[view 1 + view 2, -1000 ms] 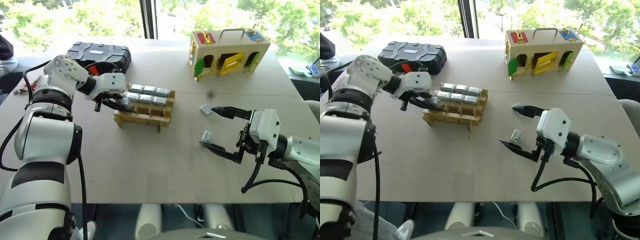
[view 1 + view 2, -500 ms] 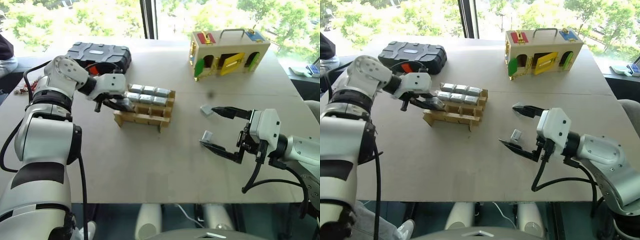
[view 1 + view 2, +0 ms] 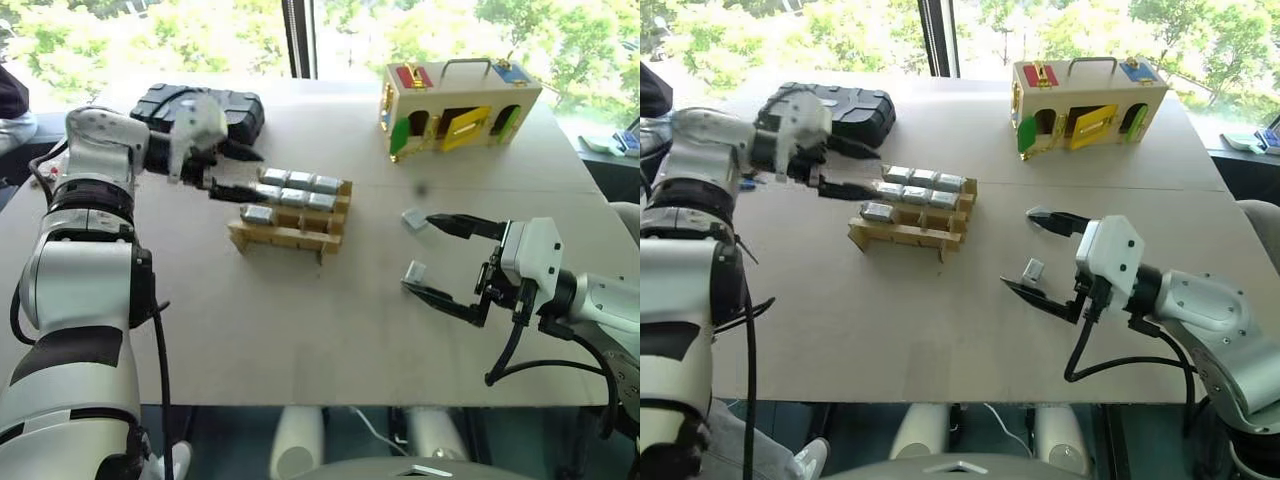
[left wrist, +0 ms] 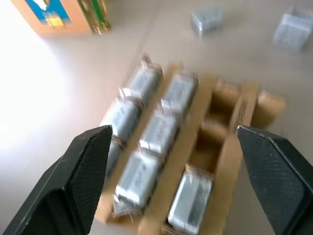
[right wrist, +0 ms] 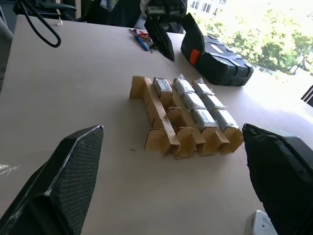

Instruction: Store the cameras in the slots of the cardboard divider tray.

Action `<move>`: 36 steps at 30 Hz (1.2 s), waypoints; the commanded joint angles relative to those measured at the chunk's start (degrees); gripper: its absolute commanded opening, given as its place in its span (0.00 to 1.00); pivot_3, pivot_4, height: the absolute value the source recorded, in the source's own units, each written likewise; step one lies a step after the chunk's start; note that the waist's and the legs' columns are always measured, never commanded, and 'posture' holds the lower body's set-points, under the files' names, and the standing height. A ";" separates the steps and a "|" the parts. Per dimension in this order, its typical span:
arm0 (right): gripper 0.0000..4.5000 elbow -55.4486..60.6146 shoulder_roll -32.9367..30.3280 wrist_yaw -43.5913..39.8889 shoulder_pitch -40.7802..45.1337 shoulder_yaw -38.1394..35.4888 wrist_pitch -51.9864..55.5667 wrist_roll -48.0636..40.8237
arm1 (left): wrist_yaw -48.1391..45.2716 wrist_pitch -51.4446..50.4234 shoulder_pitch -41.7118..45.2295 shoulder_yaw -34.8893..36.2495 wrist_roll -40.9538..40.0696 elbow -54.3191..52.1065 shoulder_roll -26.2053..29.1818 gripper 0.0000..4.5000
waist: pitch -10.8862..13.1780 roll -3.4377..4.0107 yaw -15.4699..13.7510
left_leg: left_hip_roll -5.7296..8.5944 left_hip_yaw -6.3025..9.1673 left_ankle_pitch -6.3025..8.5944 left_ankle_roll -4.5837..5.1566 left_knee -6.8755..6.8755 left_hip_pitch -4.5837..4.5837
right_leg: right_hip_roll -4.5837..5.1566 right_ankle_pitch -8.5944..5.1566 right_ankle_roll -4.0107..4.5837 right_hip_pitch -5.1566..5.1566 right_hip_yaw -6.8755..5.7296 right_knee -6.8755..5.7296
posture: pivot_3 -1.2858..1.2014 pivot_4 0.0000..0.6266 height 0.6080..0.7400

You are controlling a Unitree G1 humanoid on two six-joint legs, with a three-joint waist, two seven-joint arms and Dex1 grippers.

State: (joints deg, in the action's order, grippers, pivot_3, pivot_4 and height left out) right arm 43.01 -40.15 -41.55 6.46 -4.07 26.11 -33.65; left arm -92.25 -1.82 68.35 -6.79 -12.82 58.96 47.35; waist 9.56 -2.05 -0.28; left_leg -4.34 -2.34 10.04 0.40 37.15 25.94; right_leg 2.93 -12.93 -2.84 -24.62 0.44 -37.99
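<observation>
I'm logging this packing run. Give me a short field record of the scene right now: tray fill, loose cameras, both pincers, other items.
tray: cardboard divider tray, mid-table
stored: seven cameras; back and middle rows full, front row one at its left end
empty slots: two, front row
loose cameras: two on the table, one and one by the right pincer
left pincer: open, empty, above the tray's left end
right pincer: open, empty, low over the table
other items: black case, wooden box
</observation>
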 commanded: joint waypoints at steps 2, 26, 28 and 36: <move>1.00 1.29 -0.19 4.34 -1.34 -1.95 1.58 2.06 | 2.50 -19.13 -19.61 8.71 -15.98 -29.59 0.62 0.94 | -0.05 0.08 0.89 | -0.01 -0.04 0.00 0.00 -0.03 -0.10 | 0.00 0.00 0.00 0.06 0.06 -0.04 | 0.52 0.24 1.00; 1.00 2.86 28.06 38.27 11.02 -2.36 60.40 -0.11 | 13.31 -15.89 -66.63 20.62 -23.44 -69.25 -1.91 0.97 | -0.12 0.08 0.96 | -0.28 -0.37 0.01 -0.03 -0.22 -0.23 | -0.06 -0.03 0.41 -0.10 0.12 0.07 | 0.52 0.24 1.00; 1.00 2.51 30.45 38.46 12.37 -2.75 63.92 0.42 | 12.60 -14.38 -67.43 20.69 -22.77 -67.70 -1.41 0.97 | -0.13 0.11 1.05 | -0.29 -0.36 0.01 -0.02 -0.27 -0.25 | -0.09 -0.03 0.41 -0.11 0.11 0.06 | 0.52 0.24 1.00; 1.00 -2.79 33.30 40.33 14.11 -2.29 66.39 2.21 | 12.82 -12.47 -70.13 21.03 -22.79 -68.43 -1.61 0.97 | -0.12 0.12 1.21 | -0.28 -0.41 0.02 -0.04 -0.35 -0.22 | 0.00 -0.04 0.41 -0.14 0.11 0.15 | 0.52 0.24 1.00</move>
State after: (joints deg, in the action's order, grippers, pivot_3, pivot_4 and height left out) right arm 40.01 -6.77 -1.68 19.48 -5.71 92.13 -31.79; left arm -79.22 -15.47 -1.08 12.92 -35.02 -7.75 45.46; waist 9.44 -1.93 0.93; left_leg -4.62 -2.76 10.06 0.36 36.79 25.72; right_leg 2.93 -12.97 -2.43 -24.77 0.56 -37.83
